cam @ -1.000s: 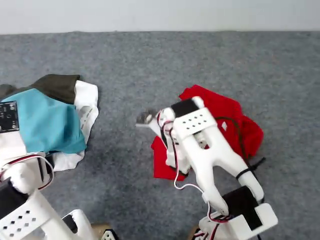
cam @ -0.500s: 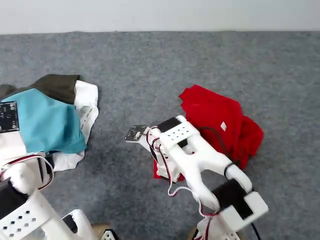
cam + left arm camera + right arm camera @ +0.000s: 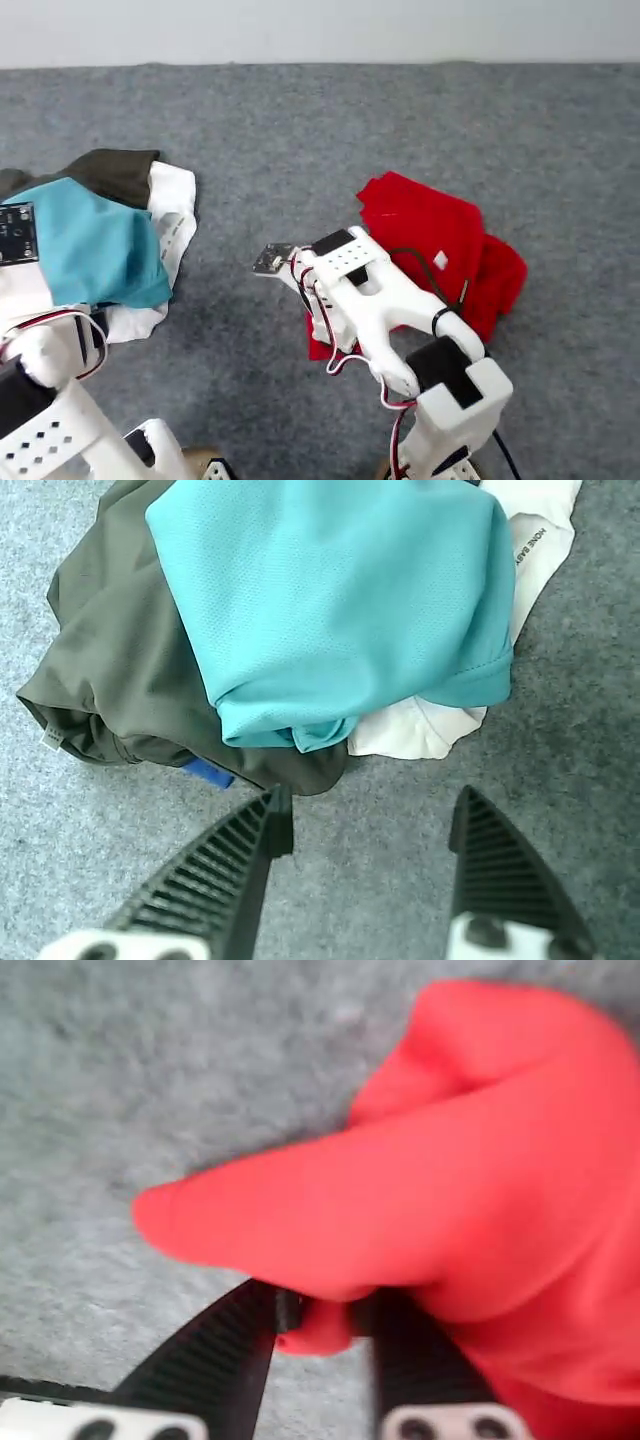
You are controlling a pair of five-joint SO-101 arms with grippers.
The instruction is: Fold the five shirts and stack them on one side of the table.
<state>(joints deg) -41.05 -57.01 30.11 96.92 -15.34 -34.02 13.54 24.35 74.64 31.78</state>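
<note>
Top-down look at a grey table, two white arms at its near edge. Right of centre, a red shirt, crumpled and half bunched, not yet folded. Over its near-left corner, the right arm, bent low.

From that arm's wrist: right gripper pinching a rounded fold of red cloth, jaws drawn close with fabric between, the rest of the shirt bulging just beyond.

On the left side of the table, a loose pile: teal shirt on top, dark shirt behind, white shirt peeking out beneath. Near that pile, left gripper, spread wide, holding nothing, tips over bare table just short of the cloth.

Judging by the drape: light, soft and limp, with no stiffness to keep a shape. Likely to sag, stretch and trail from any single pinch. Possibly a little slick on the teal knit. Nothing fragile here.

Best taken at a hem, a shoulder seam or a corner, at thin spots easy to close on, rather than in the thick bunched middle. Better still with two holds well apart on one edge, to keep that edge straight during the fold-over.

Risks with the present pinch: several layers caught at once, or the fold slipping free under the shirt's own drag across the rough table
</note>
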